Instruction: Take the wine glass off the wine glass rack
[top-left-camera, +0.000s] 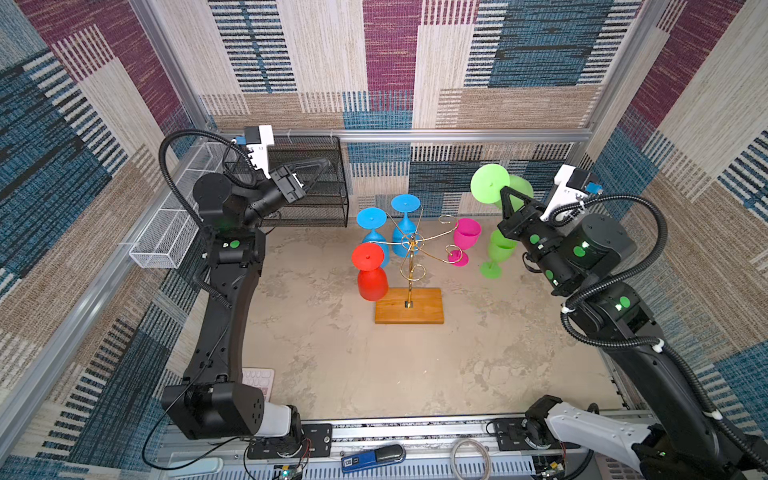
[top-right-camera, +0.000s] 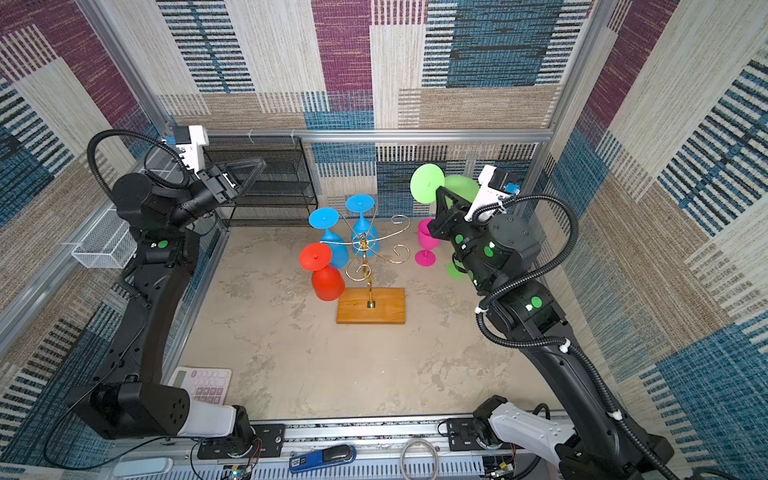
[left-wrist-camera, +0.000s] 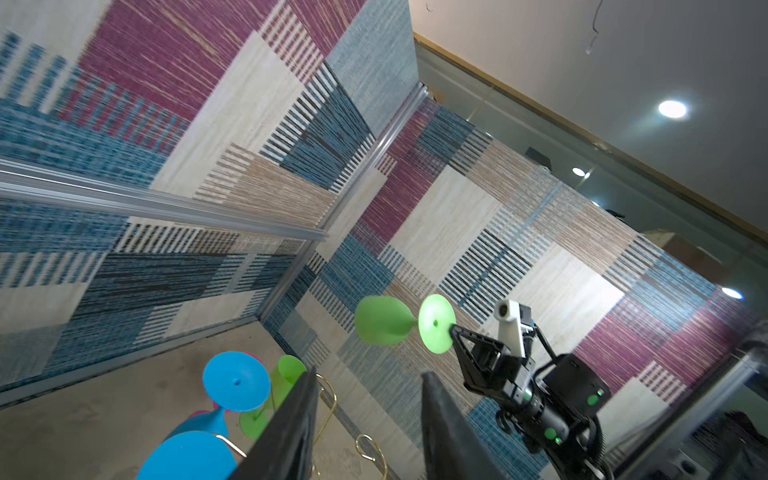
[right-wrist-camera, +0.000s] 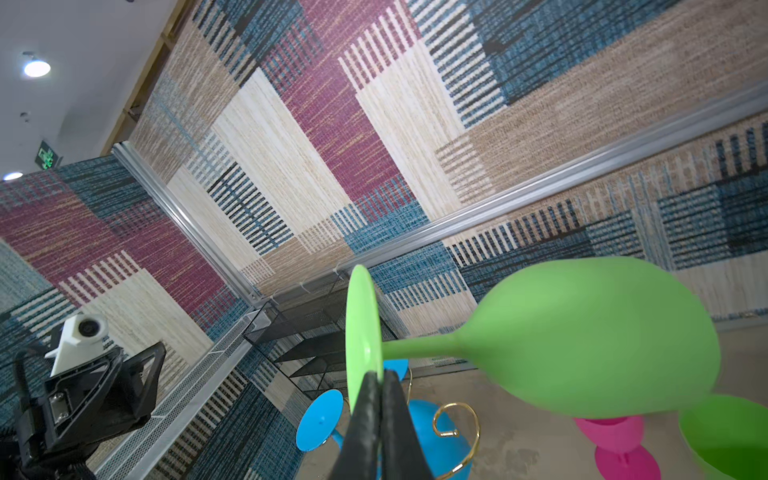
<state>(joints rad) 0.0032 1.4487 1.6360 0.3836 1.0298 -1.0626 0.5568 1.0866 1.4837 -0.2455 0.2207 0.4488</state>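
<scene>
**Removal step, glass in transit.** The right gripper (top-left-camera: 505, 192), fingers pinched on the foot rim of the green wine glass (top-left-camera: 489, 182), holds it clear of the wine glass rack (top-left-camera: 428, 309), high at the far right, with the stem roughly level. The left gripper (top-left-camera: 325, 164) hangs at the far left, fingers moderately apart and holding nothing. Advised handling: a rim pinch probably resists twisting poorly, so travel slowly, turn the foot downward, and lower onto bare worktop (top-left-camera: 332, 353), well apart from the pink glass (top-left-camera: 466, 235) and the rack's scroll arms.
</scene>
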